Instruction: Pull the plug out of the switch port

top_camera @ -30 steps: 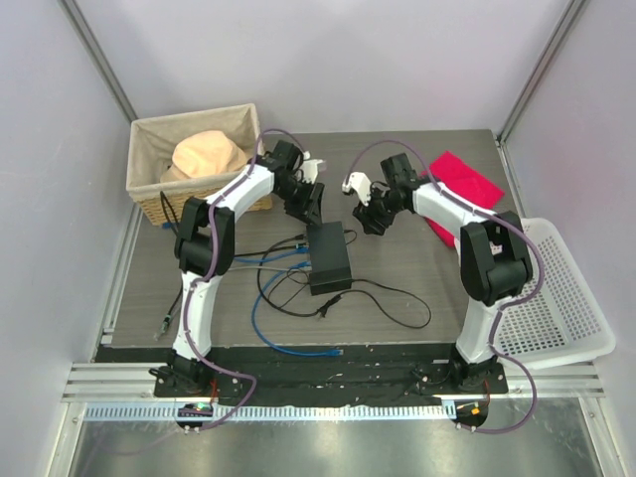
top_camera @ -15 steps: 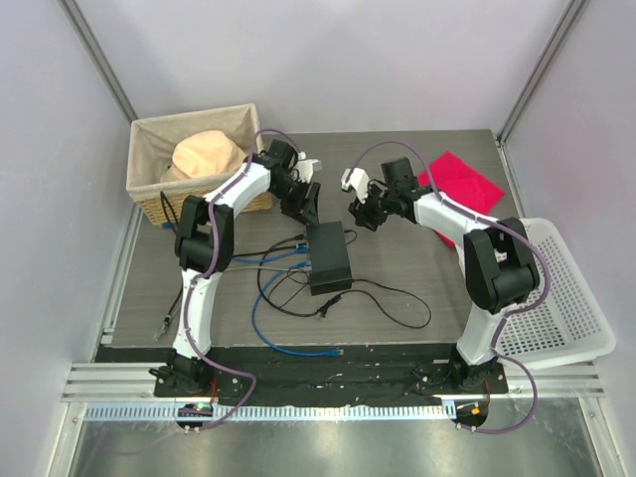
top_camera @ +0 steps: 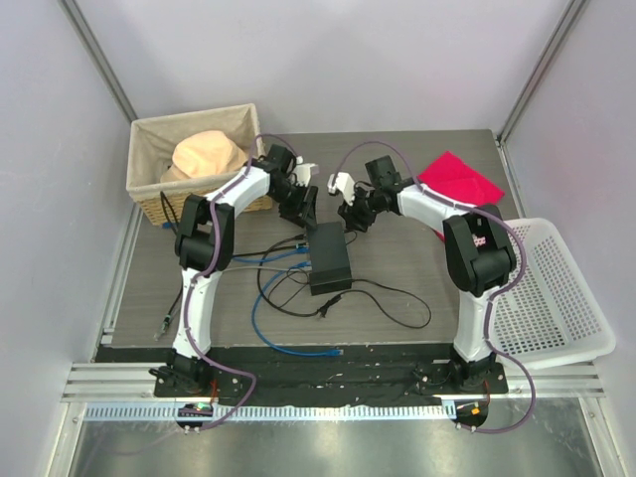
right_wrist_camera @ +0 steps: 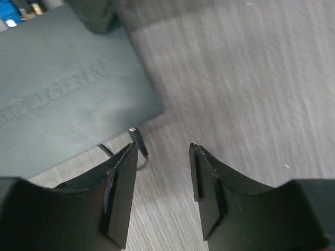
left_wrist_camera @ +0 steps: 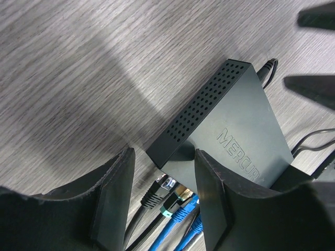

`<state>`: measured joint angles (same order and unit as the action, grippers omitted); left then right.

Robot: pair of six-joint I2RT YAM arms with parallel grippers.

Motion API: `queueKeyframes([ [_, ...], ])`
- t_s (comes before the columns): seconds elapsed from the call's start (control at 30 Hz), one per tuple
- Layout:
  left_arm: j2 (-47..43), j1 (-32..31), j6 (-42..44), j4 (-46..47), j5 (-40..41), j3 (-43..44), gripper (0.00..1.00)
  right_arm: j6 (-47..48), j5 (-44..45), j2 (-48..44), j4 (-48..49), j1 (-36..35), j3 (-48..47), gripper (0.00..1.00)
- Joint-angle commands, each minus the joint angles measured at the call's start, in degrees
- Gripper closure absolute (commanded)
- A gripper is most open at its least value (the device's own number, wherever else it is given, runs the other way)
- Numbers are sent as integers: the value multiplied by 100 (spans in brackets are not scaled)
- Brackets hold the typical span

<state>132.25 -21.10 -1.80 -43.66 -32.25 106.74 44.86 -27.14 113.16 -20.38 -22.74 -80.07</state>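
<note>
Top external view, near to far. Blue patch cables (top_camera: 253, 316) loop at lower centre and run to the switch (top_camera: 329, 255), which lies flat at mid-frame on the bench (top_camera: 397, 260). Just beyond, the left end effector (top_camera: 301, 207) hangs released over the port corner where the plugs (left_wrist_camera: 166, 193) enter, probably to steady the box. The right end effector (top_camera: 350, 214), likewise released and empty, hovers at the opposite far corner, likely to pull the plug there.

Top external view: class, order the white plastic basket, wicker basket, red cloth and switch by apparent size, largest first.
1. white plastic basket
2. wicker basket
3. red cloth and switch: too alike to rank; the cloth is partly hidden.
</note>
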Motion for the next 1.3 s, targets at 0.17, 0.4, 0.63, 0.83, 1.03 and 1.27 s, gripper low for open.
queueKeyframes([
  [0.17,64,10,-39,367,430,-426,47,795,-372,346,-1090,-81,-562,49],
  [0.4,65,10,-39,402,386,-452,46,1024,-222,566,-1117,-81,-720,51],
  [0.63,82,18,-48,402,404,-443,45,1200,-222,803,-1126,-90,-1001,53],
  [0.83,73,-17,-31,393,430,-435,44,1858,-336,1005,-1791,-116,-1221,53],
  [1.03,65,-25,-31,402,474,-461,44,2422,-538,1287,-2576,-152,-1590,56],
  [1.27,108,-17,5,411,500,-496,44,2633,-494,1322,-2708,-283,-1555,57],
])
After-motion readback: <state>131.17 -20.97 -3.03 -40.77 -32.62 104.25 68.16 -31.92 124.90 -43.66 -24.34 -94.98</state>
